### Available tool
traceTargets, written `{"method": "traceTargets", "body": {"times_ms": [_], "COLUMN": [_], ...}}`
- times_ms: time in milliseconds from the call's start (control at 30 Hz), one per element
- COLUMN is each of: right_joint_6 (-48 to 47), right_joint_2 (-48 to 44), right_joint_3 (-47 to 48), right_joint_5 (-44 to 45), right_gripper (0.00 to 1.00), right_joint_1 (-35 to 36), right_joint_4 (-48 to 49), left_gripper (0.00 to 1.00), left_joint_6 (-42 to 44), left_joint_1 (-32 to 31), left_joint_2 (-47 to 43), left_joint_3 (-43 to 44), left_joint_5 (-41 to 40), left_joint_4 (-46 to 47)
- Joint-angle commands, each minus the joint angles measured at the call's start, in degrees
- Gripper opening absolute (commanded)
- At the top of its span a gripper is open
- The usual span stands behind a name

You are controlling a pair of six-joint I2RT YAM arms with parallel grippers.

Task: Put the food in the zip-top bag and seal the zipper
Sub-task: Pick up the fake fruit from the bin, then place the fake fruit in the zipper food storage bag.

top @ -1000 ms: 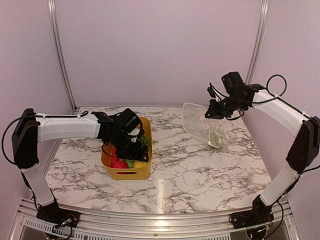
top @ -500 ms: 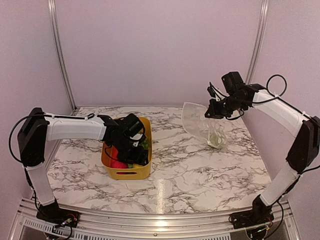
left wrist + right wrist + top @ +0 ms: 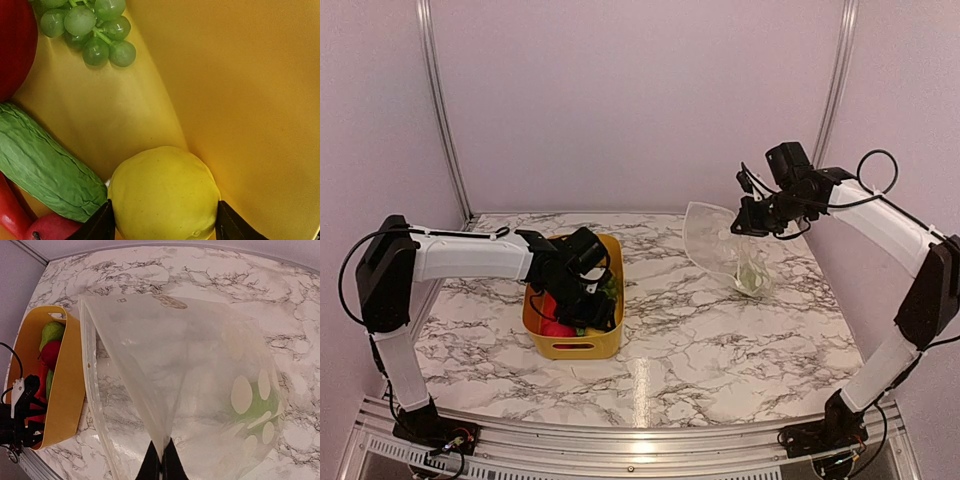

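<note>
Down inside the yellow bin (image 3: pixel 575 346), my left gripper (image 3: pixel 162 226) has its jaws against both sides of a yellow lemon (image 3: pixel 162 192) that rests in a corner. Beside the lemon lie a cucumber (image 3: pixel 45 162), green grapes (image 3: pixel 95 30) and a red fruit (image 3: pixel 15 45). At the right, my right gripper (image 3: pixel 161 464) is shut on a fold of the clear dotted zip-top bag (image 3: pixel 190 360) and holds it up with its mouth open toward the bin. The zipper (image 3: pixel 92 385) runs along the mouth edge. A green pattern is printed on the bag.
The yellow bin wall (image 3: pixel 240 100) rises close on the lemon's right side. In the top view the bag (image 3: pixel 725 250) hangs above the marble table (image 3: pixel 670 340), to the right of the bin. Pink walls enclose the back and sides.
My left gripper has sunk lower into the bin and its jaws have narrowed onto the lemon. The right arm and the bag have barely moved.
</note>
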Motion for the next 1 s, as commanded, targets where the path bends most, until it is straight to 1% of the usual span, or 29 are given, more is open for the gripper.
{"method": "traceTargets", "body": {"times_ms": [0,367,500,633,833,900,967], "right_joint_6": [0.40,1.35,1.64,2.11,2.86,3.08,3.40], "right_joint_2": [-1.99,-2.70,-2.80,-2.82,-2.48,-2.18,-1.90], "right_joint_3": [-0.70,-2.26,-2.32,-2.45,-2.17,-1.75,-1.39], "right_joint_5": [0.18,-0.13,-0.33,-0.40,-0.51,-0.53,-0.58], "right_gripper": [0.00,0.00,0.00,0.00,0.00,0.00,0.00], "right_joint_1": [0.60,0.63,0.79,1.13,2.17,2.56,2.95], "right_joint_4": [1.62,2.90,3.14,3.51,4.05,4.02,4.07], "left_gripper": [0.66,0.62,0.61,0.61,0.60,0.60,0.59], "left_joint_6": [-0.58,-1.40,-1.82,-2.19,-3.59,-4.10,-4.63], "left_joint_1": [-0.08,1.08,1.65,1.95,1.93,1.93,1.93], "left_joint_2": [-1.67,-7.62,-9.28,-10.18,-8.48,-8.54,-9.01], "left_joint_3": [1.25,4.59,7.97,13.39,22.58,23.56,23.06], "left_joint_5": [-0.77,-5.15,-7.71,-9.09,-4.52,-2.50,0.35], "left_joint_4": [-2.19,-4.97,-6.27,-6.63,-4.96,-1.94,3.22]}}
